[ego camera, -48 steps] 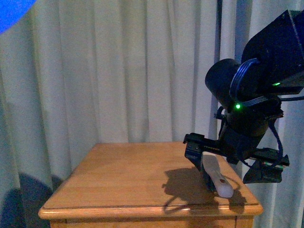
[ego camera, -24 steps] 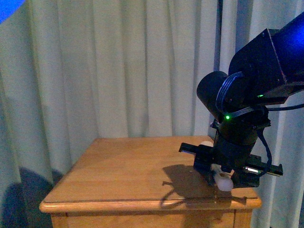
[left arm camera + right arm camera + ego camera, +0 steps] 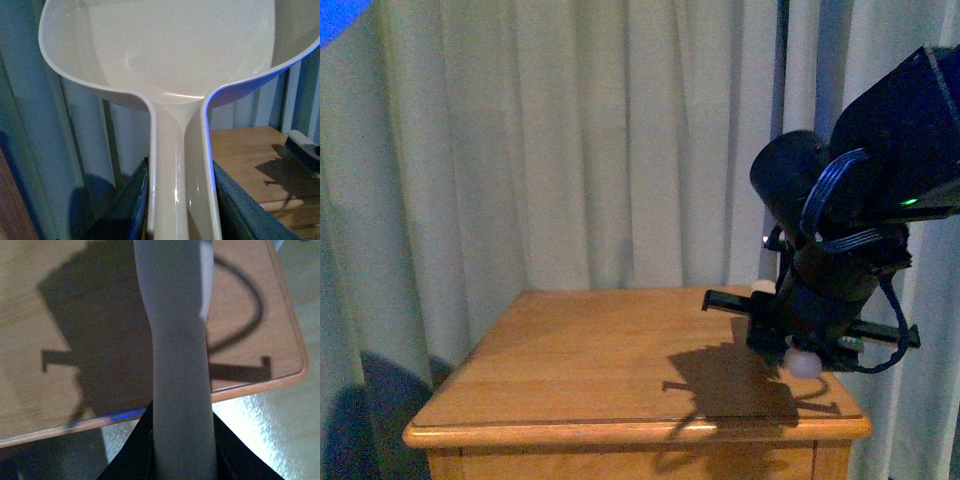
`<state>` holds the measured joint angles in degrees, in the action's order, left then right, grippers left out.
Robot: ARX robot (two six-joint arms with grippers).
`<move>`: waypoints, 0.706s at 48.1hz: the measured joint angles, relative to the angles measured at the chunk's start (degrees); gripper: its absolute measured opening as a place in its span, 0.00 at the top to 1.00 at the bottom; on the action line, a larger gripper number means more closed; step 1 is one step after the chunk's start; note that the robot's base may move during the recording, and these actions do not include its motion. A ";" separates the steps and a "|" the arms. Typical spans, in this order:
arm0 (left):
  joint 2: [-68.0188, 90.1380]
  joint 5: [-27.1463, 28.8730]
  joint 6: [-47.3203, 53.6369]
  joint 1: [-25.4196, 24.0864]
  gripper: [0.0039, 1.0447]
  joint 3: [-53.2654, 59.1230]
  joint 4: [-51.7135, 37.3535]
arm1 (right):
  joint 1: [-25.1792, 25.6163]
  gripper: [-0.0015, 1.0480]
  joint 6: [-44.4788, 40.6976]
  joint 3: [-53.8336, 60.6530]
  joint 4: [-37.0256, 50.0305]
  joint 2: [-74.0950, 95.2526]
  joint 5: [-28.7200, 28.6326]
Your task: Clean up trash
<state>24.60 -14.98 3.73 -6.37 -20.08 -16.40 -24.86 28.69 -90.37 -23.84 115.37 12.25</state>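
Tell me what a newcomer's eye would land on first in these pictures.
The bulky black right arm looms over the right end of the light wooden table, the right pincer gripping a pale smooth long handle. The left wrist view is filled by a pinkish-beige plastic dustpan, its stem clamped in the left pincer. Pale pleated curtains hang behind the table.

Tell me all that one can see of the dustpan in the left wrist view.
The dustpan is pinkish-beige, smooth and glossy, seemingly plastic. Its wide scoop with a raised rim narrows into a long channel-shaped handle, which runs between the dark fingers of the left gripper; they clamp it on both sides. What shows of the scoop holds nothing. It is in the air, apart from the table.
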 joint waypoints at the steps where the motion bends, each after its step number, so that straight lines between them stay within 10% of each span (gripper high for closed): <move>1: 0.00 0.00 -0.02 0.00 0.72 0.00 0.00 | -0.02 0.81 -0.26 0.57 0.79 -0.59 0.20; 34: 0.00 0.00 -0.02 0.00 0.72 0.00 0.00 | 0.04 0.81 -29.77 47.10 39.50 -54.38 7.30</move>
<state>24.60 -14.98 3.70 -6.37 -20.08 -16.40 -24.82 -1.08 -43.27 15.66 60.99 19.55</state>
